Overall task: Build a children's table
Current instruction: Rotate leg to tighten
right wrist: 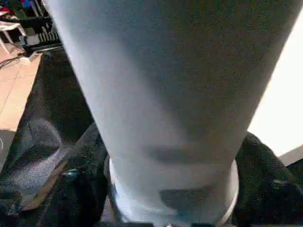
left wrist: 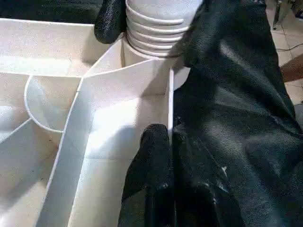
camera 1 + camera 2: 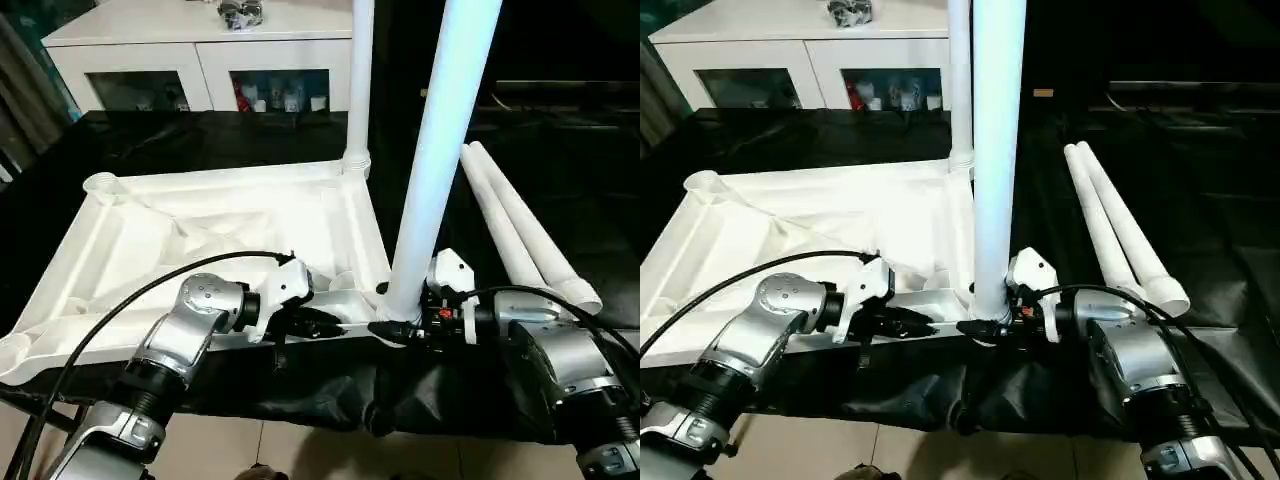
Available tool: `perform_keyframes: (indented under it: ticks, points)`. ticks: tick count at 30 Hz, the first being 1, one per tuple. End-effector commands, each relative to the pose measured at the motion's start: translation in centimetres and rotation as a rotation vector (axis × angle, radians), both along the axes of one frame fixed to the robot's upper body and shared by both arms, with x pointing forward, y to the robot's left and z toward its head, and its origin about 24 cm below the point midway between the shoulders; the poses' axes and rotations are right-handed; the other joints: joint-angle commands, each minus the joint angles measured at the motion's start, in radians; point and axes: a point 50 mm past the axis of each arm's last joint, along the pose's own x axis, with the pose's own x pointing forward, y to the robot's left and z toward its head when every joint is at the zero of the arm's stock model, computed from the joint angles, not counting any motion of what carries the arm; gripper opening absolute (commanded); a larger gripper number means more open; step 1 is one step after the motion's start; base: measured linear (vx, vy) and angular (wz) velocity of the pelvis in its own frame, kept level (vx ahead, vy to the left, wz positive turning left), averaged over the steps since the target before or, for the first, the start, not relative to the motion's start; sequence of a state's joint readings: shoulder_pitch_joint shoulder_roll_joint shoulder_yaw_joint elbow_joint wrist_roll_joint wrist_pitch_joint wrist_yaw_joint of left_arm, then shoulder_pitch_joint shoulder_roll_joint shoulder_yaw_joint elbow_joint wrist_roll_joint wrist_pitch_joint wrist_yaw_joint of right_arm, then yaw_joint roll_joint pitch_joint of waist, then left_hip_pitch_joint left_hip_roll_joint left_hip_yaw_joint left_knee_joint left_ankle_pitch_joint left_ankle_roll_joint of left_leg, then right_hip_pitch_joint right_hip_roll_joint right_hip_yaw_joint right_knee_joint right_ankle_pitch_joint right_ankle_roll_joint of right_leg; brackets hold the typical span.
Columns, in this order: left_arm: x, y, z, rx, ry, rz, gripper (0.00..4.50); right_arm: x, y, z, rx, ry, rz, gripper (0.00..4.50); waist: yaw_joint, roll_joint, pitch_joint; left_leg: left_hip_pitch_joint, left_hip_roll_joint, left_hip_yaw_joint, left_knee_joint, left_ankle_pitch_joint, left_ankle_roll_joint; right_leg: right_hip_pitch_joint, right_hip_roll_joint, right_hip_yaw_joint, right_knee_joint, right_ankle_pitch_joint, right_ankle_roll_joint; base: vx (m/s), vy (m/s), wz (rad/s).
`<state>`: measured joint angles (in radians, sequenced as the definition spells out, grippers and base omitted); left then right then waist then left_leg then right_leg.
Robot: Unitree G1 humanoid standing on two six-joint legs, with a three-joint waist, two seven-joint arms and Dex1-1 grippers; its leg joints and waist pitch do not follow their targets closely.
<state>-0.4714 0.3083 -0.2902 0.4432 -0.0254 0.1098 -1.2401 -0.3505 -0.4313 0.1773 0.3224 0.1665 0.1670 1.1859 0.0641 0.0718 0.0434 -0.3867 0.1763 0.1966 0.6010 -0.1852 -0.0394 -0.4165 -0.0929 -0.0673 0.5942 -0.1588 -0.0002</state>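
Now: left gripper (image 2: 168, 142) is pinching the tabletop (image 3: 200, 225) near rim, fingers closed | right gripper (image 3: 400, 325) is straddling the upright leg (image 3: 440, 150) at the near corner socket; grip unclear | two spare legs (image 3: 525, 235) are lying alongside.

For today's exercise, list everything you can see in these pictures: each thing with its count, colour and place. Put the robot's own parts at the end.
tabletop: one, white, upside down on the black cloth, ribbed underside up
standing legs: two, white; one upright in the far corner socket, one upright at the near corner socket
loose legs: two, white, lying side by side on the cloth beside the tabletop
cloth: one, black, covering the work surface
cabinet: one, white, behind the work, with small items inside
left gripper: black, shut on the tabletop's near rim
right gripper: black fingers either side of the near leg's base
forearms: two, silver, left and right
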Motion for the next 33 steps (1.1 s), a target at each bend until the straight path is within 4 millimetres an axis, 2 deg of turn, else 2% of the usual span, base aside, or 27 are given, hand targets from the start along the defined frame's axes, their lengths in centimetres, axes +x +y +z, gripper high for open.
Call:
perform_keyframes:
  ticks: [1, 3, 5, 6, 8, 9, 10, 11, 12, 13, 14, 15, 16, 17, 19, 20, 22, 28, 32, 33]
  points:
    - [0.7, -0.7, 1.8, -0.08, -0.078, 0.022, 0.0, -1.2, 2.3, -0.4, 0.045, 0.042, 0.139, 2.88, -0.001, -0.025, -0.063, 0.014, 0.052, -0.022, -0.071, -0.22, 0.089, 0.049, -0.054, 0.039, -0.079, -0.349, -0.202, 0.0, 0.0, 0.0]
    - [0.8, -0.8, 1.8, -0.09, -0.078, 0.044, 0.0, -1.0, 2.4, -0.5, 0.053, 0.04, 0.101, 2.86, -0.002, -0.025, -0.062, 0.015, 0.052, -0.022, -0.071, -0.226, 0.088, 0.048, -0.054, 0.039, -0.08, -0.356, -0.2, 0.0, 0.0, 0.0]
    - [1.5, -1.3, 1.9, -0.096, -0.097, 0.127, 0.0, -0.1, 2.8, -0.9, 0.051, -0.004, -0.02, 2.83, -0.003, -0.024, -0.061, 0.015, 0.052, -0.023, -0.072, -0.229, 0.081, 0.047, -0.055, 0.039, -0.081, -0.365, -0.197, 0.0, 0.0, 0.0]
    - [2.0, -1.6, 1.9, -0.098, -0.107, 0.173, 0.0, 0.6, 3.0, -1.3, 0.032, -0.016, -0.12, 2.83, -0.008, -0.025, -0.061, 0.012, 0.048, -0.024, -0.073, -0.232, 0.072, 0.048, -0.055, 0.038, -0.081, -0.376, -0.193, 0.0, 0.0, 0.0]
    - [2.8, -2.4, 2.0, -0.1, -0.126, 0.265, 0.0, 1.6, 3.3, -2.0, 0.008, -0.038, -0.269, 2.81, -0.019, -0.026, -0.06, 0.016, 0.045, -0.026, -0.074, -0.246, 0.045, 0.045, -0.054, 0.036, -0.085, -0.408, -0.184, 0.0, 0.0, 0.0]
    - [2.8, -2.4, 2.0, -0.1, -0.126, 0.265, 0.0, 1.6, 3.3, -2.0, 0.008, -0.038, -0.269, 2.81, -0.024, -0.028, -0.059, 0.014, 0.043, -0.027, -0.075, -0.25, 0.042, 0.048, -0.053, 0.034, -0.086, -0.419, -0.181, 0.0, 0.0, 0.0]
    - [3.4, -3.4, 2.1, -0.112, -0.137, 0.343, 0.0, 2.4, 3.9, -2.5, 0.004, -0.04, -0.386, 2.8, -0.026, -0.027, -0.059, 0.019, 0.044, -0.026, -0.075, -0.263, 0.041, 0.045, -0.054, 0.035, -0.091, -0.437, -0.172, 0.0, 0.0, 0.0]
    - [3.5, -3.6, 2.1, -0.113, -0.139, 0.356, 0.0, 2.5, 4.0, -2.5, 0.003, -0.04, -0.409, 2.8, -0.031, -0.026, -0.056, 0.021, 0.043, -0.025, -0.074, -0.273, 0.04, 0.039, -0.053, 0.037, -0.095, -0.448, -0.172, 0.0, 0.0, 0.0]
    - [3.7, -4.0, 2.1, -0.114, -0.144, 0.384, 0.0, 2.9, 4.3, -2.7, 0.002, -0.042, -0.461, 2.8, -0.035, -0.027, -0.058, 0.02, 0.041, -0.028, -0.074, -0.282, 0.037, 0.044, -0.055, 0.034, -0.095, -0.472, -0.162, 0.0, 0.0, 0.0]
    - [3.8, -5.1, 1.9, -0.104, -0.156, 0.42, 0.0, 3.7, 5.2, -3.0, 0.002, -0.036, -0.591, 2.8, -0.034, -0.018, -0.059, 0.019, 0.04, -0.029, -0.074, -0.275, 0.04, 0.044, -0.055, 0.034, -0.096, -0.474, -0.153, 0.0, 0.0, 0.0]
    - [3.8, -5.1, 1.9, -0.104, -0.156, 0.42, 0.0, 3.7, 5.2, -3.0, 0.002, -0.036, -0.591, 2.8, -0.042, -0.022, -0.057, 0.017, 0.039, -0.027, -0.075, -0.274, 0.039, 0.041, -0.051, 0.035, -0.1, -0.465, -0.153, 0.0, 0.0, 0.0]
    - [4.0, -6.3, 1.7, -0.09, -0.172, 0.465, 0.0, 4.5, 6.1, -3.1, -0.001, -0.042, -0.729, 2.8, -0.038, -0.021, -0.062, 0.016, 0.039, -0.029, -0.074, -0.263, 0.04, 0.046, -0.054, 0.033, -0.096, -0.448, -0.153, 0.0, 0.0, 0.0]
    - [4.1, -6.7, 1.6, -0.084, -0.181, 0.481, 0.0, 4.8, 6.4, -3.1, -0.001, -0.042, -0.776, 2.8, -0.043, -0.02, -0.06, 0.016, 0.039, -0.026, -0.074, -0.261, 0.04, 0.04, -0.053, 0.036, -0.098, -0.442, -0.157, 0.0, 0.0, 0.0]
    - [4.2, -7.0, 1.6, -0.078, -0.189, 0.501, 0.0, 5.1, 6.6, -3.1, 0.004, -0.041, -0.823, 2.8, -0.045, -0.02, -0.061, 0.02, 0.036, -0.027, -0.073, -0.275, 0.034, 0.041, -0.052, 0.032, -0.1, -0.46, -0.155, 0.0, 0.0, 0.0]
    - [4.2, -7.3, 1.5, -0.074, -0.196, 0.513, 0.0, 5.3, 7.0, -3.0, 0.015, -0.04, -0.854, 2.8, -0.04, -0.02, -0.062, 0.019, 0.038, -0.026, -0.072, -0.268, 0.046, 0.043, -0.053, 0.034, -0.1, -0.44, -0.155, 0.0, 0.0, 0.0]
    - [4.1, -7.6, 1.5, -0.075, -0.201, 0.514, 0.0, 5.4, 7.3, -3.0, 0.023, -0.046, -0.862, 3.34, -0.038, -0.02, -0.062, 0.017, 0.037, -0.026, -0.073, -0.27, 0.054, 0.044, -0.053, 0.033, -0.1, -0.438, -0.155, 0.0, 0.0, 0.0]
    - [3.9, -8.0, 1.4, -0.075, -0.209, 0.486, 0.0, 5.5, 7.8, -2.9, 0.049, -0.033, -0.859, 3.48, -0.037, -0.021, -0.064, 0.015, 0.04, -0.027, -0.074, -0.262, 0.064, 0.045, -0.054, 0.033, -0.096, -0.409, -0.163, 0.0, 0.0, 0.0]
    - [3.5, -7.8, 1.4, -0.094, -0.218, 0.422, 0.0, 5.7, 8.1, -2.5, 0.086, -0.049, -0.842, 3.93, -0.037, -0.016, -0.063, 0.014, 0.04, -0.027, -0.076, -0.275, 0.067, 0.047, -0.054, 0.033, -0.094, -0.396, -0.17, 0.0, 0.0, 0.0]
    - [3.0, -6.9, 1.6, -0.126, -0.227, 0.345, 0.0, 6.0, 6.7, -1.5, 0.091, -0.156, -0.841, 4.3, -0.037, -0.013, -0.065, 0.013, 0.041, -0.027, -0.076, -0.27, 0.069, 0.048, -0.055, 0.034, -0.091, -0.37, -0.179, 0.0, 0.0, 0.0]
    - [2.8, -6.6, 1.7, -0.133, -0.224, 0.328, 0.0, 6.1, 6.2, -1.2, 0.1, -0.172, -0.838, 4.42, -0.038, -0.015, -0.065, 0.01, 0.041, -0.026, -0.075, -0.263, 0.074, 0.05, -0.056, 0.035, -0.09, -0.356, -0.184, 0.0, 0.0, 0.0]
